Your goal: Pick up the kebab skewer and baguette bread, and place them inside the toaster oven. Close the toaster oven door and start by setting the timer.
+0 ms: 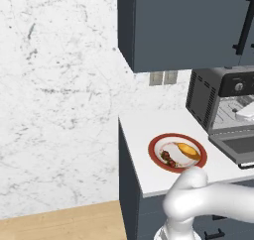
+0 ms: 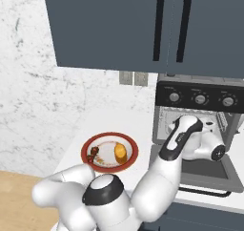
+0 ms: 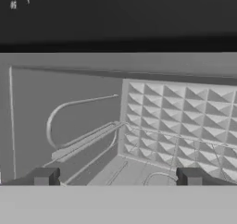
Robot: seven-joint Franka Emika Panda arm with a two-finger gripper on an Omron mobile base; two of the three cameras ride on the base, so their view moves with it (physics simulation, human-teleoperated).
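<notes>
While the plate (image 2: pixel 86 154) sits at the left on the white counter (image 1: pixel 141 127), it carries both foods: the skewer (image 2: pixel 94 153) lies on its left part and the bread (image 2: pixel 120 151) just beside it to the right. Past the plate stands the oven (image 2: pixel 199 97), with three knobs along its black top strip and its door (image 2: pixel 209 175) dropped flat toward the counter edge. Over that door the white arm bends, its hand reaching into the oven mouth. From the hand camera the gripper (image 3: pixel 116 177) shows both dark tips spread wide with nothing between them, facing the grey inner walls and a ribbed panel.
</notes>
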